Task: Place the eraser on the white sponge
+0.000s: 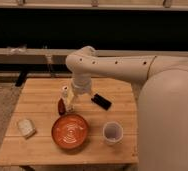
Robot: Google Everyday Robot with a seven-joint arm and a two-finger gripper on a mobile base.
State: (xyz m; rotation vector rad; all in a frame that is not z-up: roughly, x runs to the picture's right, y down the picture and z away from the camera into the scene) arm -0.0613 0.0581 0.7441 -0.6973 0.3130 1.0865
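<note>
Gripper point(73, 102) hangs low over the table point(37, 95), near the eraser point(101, 101) (open); white sponge point(26, 127) lies well apart, past the orange bowl point(70, 131).

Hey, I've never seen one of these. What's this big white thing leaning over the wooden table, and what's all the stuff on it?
It is a robot. The bulky white shape is its body, and its single arm reaches over the wooden table. The arm ends in its tool, which points down near the table's middle, close to a dark red-brown bottle-like item. There is one camera view, looking down from above. On the table lie a black eraser beside the tool and not held, an off-white sponge near the picture's left edge, an orange bowl and a translucent cup.
</note>
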